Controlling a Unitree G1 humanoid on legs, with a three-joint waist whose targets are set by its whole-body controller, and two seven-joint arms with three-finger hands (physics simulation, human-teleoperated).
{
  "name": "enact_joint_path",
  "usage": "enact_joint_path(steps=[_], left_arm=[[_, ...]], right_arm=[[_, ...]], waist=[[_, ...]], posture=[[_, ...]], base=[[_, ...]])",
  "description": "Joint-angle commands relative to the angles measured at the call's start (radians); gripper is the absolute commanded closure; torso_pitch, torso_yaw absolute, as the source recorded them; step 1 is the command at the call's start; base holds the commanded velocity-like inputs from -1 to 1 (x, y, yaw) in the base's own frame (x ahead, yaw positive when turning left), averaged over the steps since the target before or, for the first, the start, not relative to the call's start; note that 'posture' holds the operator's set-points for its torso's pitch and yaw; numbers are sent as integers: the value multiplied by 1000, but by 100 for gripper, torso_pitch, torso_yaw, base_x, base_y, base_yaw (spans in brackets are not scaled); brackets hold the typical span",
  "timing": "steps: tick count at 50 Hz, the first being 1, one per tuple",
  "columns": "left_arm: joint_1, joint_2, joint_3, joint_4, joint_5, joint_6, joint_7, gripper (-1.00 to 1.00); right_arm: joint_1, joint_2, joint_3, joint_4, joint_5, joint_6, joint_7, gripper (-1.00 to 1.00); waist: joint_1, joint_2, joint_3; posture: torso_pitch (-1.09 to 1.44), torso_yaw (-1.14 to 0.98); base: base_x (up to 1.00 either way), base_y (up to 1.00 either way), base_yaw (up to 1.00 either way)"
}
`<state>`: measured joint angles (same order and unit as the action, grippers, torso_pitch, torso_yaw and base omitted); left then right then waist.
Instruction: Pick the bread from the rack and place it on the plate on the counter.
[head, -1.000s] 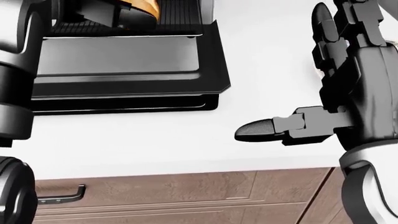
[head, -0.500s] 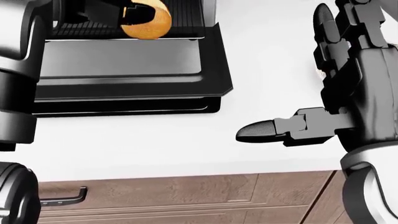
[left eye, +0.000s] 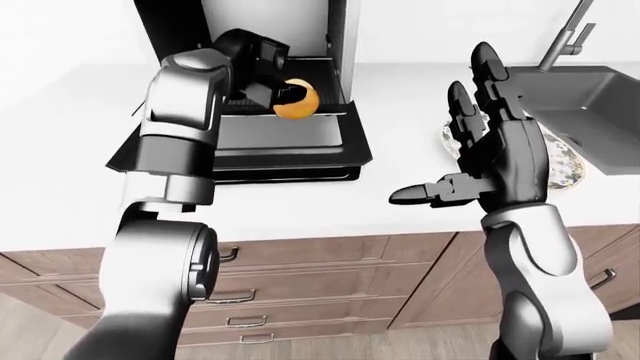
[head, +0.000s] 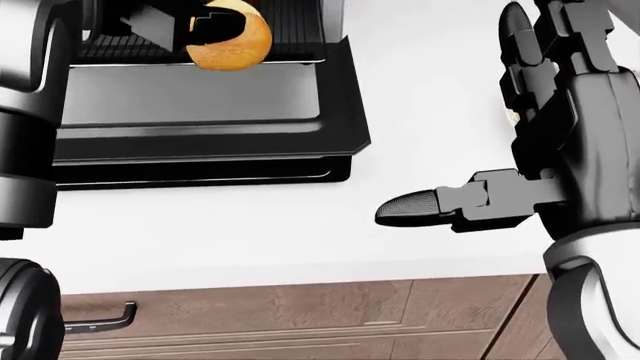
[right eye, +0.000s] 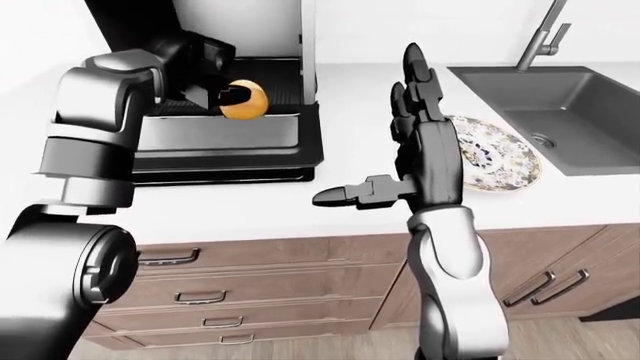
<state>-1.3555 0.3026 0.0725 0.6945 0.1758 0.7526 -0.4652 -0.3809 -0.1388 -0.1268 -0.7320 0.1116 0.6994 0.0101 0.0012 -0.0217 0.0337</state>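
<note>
Bright, even, flat simulator light. No shadows under the arms on the white counter (left eye: 300, 202). Sharp, no blur or glare.

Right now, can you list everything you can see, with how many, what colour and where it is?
bread: one, golden orange, at the rack's edge inside the open appliance, in the left hand's fingers
toaster oven: one, black and silver, on the counter at upper left of the left-eye view, door folded down
plate: one, patterned pale, on the counter between right hand and sink
sink: one, grey, at right of the right-eye view, with a faucet
counter: one, white
drawers: several, brown wood with metal handles, under the counter
left hand: one, black, closed round the bread
right hand: one, black, open above the counter, fingers spread
</note>
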Motion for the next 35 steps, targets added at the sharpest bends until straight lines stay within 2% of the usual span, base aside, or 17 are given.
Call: enact_joint_path(steps=[1, 16, 28, 35], left_arm=[[-43, 11, 9, -43, -1, -13, 4, 100], [-45, 5, 7, -105, -4, 18, 3, 100], [-65, -15, -6, -177, -2, 60, -7, 100], [-94, -36, -4, -158, -20, 47, -2, 100]], right_arm=[[-22, -6, -7, -29, 0, -28, -1, -100], [-7, -6, -9, -31, 0, -40, -3, -100], [0, -14, -29, -50, 10, -35, -6, -100], [-13, -26, -45, -63, 25, -12, -13, -100]], waist=[[0, 0, -27], [1, -2, -24], [3, -5, -22], [5, -9, -21]], posture=[[0, 0], [0, 0], [0, 0], [0, 0]], base=[[0, 0, 0], [0, 0, 0], [0, 0, 0], [0, 0, 0]])
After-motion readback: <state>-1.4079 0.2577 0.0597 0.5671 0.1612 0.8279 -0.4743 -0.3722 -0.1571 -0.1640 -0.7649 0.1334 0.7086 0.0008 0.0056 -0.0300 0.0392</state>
